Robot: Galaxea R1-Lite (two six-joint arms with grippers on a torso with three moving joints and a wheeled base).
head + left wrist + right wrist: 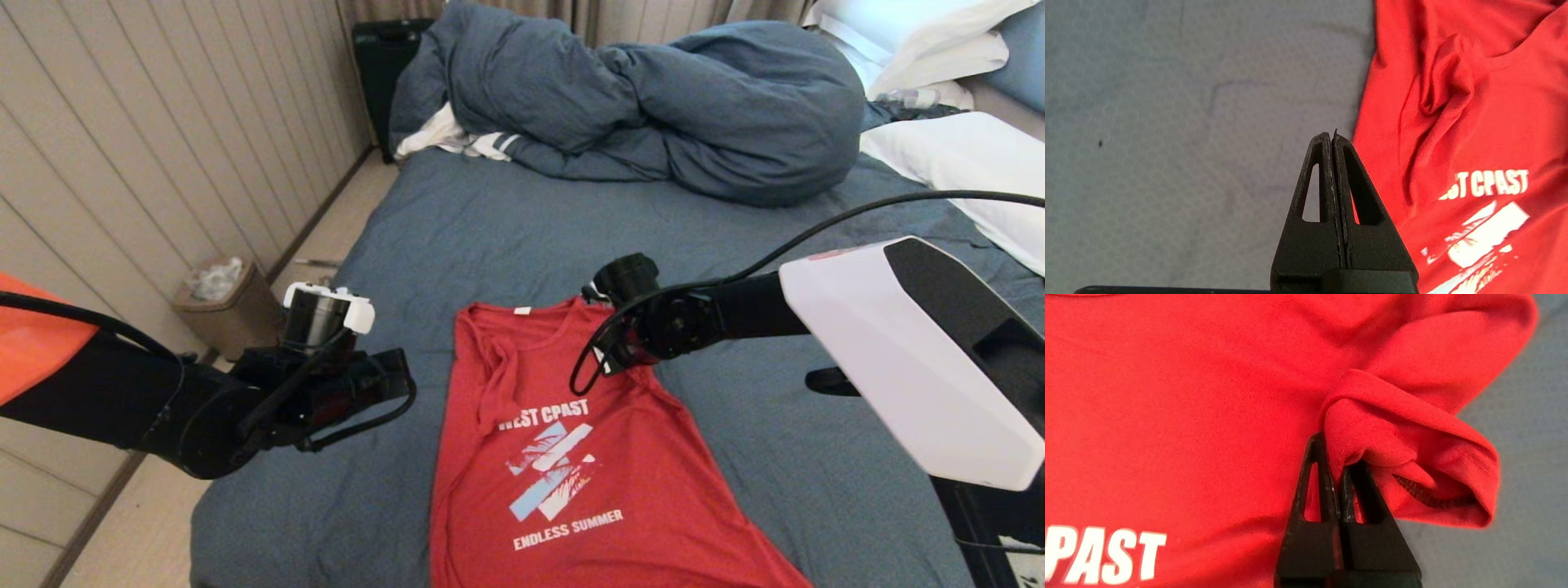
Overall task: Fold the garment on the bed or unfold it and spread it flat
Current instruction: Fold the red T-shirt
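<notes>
The red T-shirt (555, 457) lies print-up on the bed's blue-grey sheet (490, 229), collar towards the far side and hem running out of the near edge of view. My right gripper (627, 343) is at the shirt's right shoulder, shut on a bunched fold of the sleeve (1412, 457), which is lifted and doubled over; the right gripper (1336, 457) has red cloth between its pads. My left gripper (1331, 136) is shut and empty, hovering over bare sheet (1167, 143) just left of the shirt's (1474, 122) wrinkled left side.
A bulky blue-grey duvet (653, 106) is heaped across the far end, with a white striped cloth (457, 140) beneath it. White pillows (963, 155) lie at the right. A waste bin (224, 306) stands on the floor left of the bed, near the panelled wall.
</notes>
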